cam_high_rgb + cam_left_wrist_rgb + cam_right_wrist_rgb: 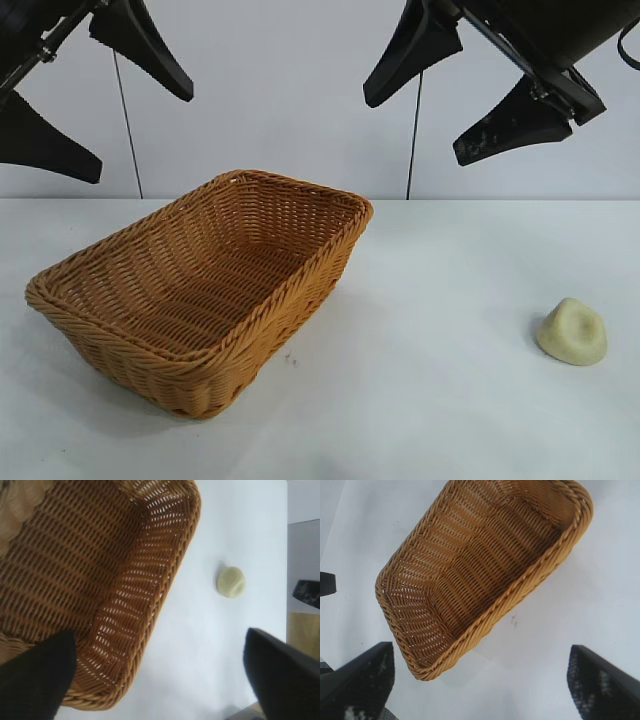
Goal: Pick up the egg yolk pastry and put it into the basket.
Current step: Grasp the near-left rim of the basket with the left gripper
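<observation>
The egg yolk pastry (572, 332) is a small pale yellow lump lying on the white table at the right; the left wrist view also shows the pastry (231, 582), beside the basket. The orange-brown wicker basket (130, 340) stands empty at the left and centre, seen too in the left wrist view as the basket (175, 570) and in the right wrist view as the basket (530, 585). My left gripper (95, 100) hangs open high above the basket's left side. My right gripper (455, 95) hangs open high at the upper right, well above the pastry. Neither holds anything.
The white table (420, 400) spreads in front of and between the basket and the pastry. A pale wall (290, 90) rises behind, with two thin dark cables (128, 130) running down it.
</observation>
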`<state>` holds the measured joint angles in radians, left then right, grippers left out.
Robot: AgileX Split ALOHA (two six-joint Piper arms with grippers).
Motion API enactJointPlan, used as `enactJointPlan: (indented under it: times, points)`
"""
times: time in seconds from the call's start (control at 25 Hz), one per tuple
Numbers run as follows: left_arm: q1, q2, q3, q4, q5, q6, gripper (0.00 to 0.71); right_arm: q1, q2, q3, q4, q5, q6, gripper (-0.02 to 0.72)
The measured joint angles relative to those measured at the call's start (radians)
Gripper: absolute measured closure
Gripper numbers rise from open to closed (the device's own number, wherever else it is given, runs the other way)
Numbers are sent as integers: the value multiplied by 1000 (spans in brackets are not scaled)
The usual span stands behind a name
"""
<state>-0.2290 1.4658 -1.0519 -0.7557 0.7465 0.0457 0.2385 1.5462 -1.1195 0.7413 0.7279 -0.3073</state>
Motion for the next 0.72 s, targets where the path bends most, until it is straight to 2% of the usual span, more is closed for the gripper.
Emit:
enactJointPlan:
  times: [0.16,0.24,0.36,0.56,0.64,0.68,0.72]
  points:
    - [-2,-76,0,120,27,-133,14,0,0,0,0,0,0,59]
    - [-18,-114,0,176,28,-210,14,0,0,0,0,0,0,59]
    - [-74,-157,0,277,32,-355,14,0,0,0,-1,0,0,59]
    - [-221,-156,10,518,56,-709,14,0,0,0,-1,0,0,59]
    - [-253,-151,28,621,55,-876,14,0,0,0,-1,0,0,59]
    - [-253,-151,28,621,55,-876,14,0,0,0,-2,-1,0,59]
    - [-259,-149,42,658,54,-951,14,0,0,0,-3,-2,0,59]
